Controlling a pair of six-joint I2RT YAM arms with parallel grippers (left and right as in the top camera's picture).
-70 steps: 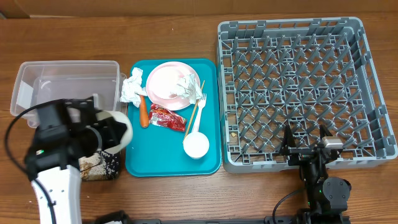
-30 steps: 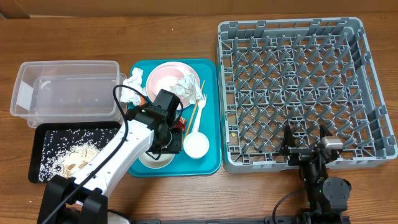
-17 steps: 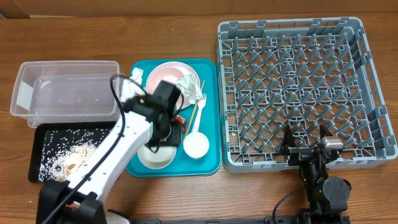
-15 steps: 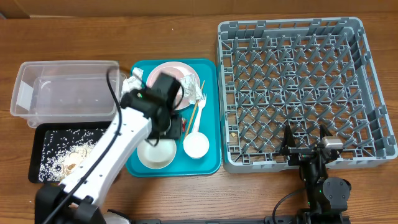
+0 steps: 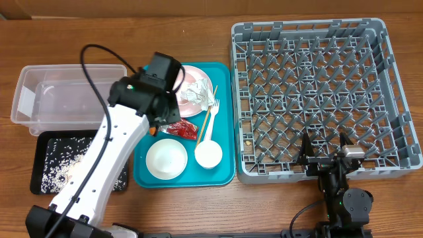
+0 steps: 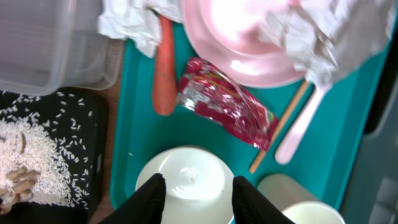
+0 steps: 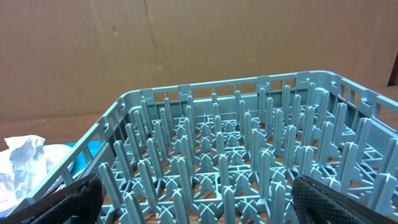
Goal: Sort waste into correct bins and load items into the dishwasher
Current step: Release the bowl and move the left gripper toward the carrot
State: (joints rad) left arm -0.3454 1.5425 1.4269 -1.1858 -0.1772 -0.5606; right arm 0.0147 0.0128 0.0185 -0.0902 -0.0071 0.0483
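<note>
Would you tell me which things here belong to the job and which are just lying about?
Job: pink plate, napkin, carrot, red wrapper, chopstick, fork, white bowl, cup, clear tub, black tray, grey rack.
Lying about: teal tray, cardboard.

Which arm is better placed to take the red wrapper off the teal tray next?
Left. The left gripper hangs open over the teal tray, the red wrapper close by; the right gripper sits at the dish rack's near edge, away from it.

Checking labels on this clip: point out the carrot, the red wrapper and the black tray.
carrot (image 6: 164, 73), left wrist view, middle of its body.
red wrapper (image 6: 227, 106), left wrist view, centre of the foil.
black tray (image 5: 59, 136), overhead view, upper rim.
</note>
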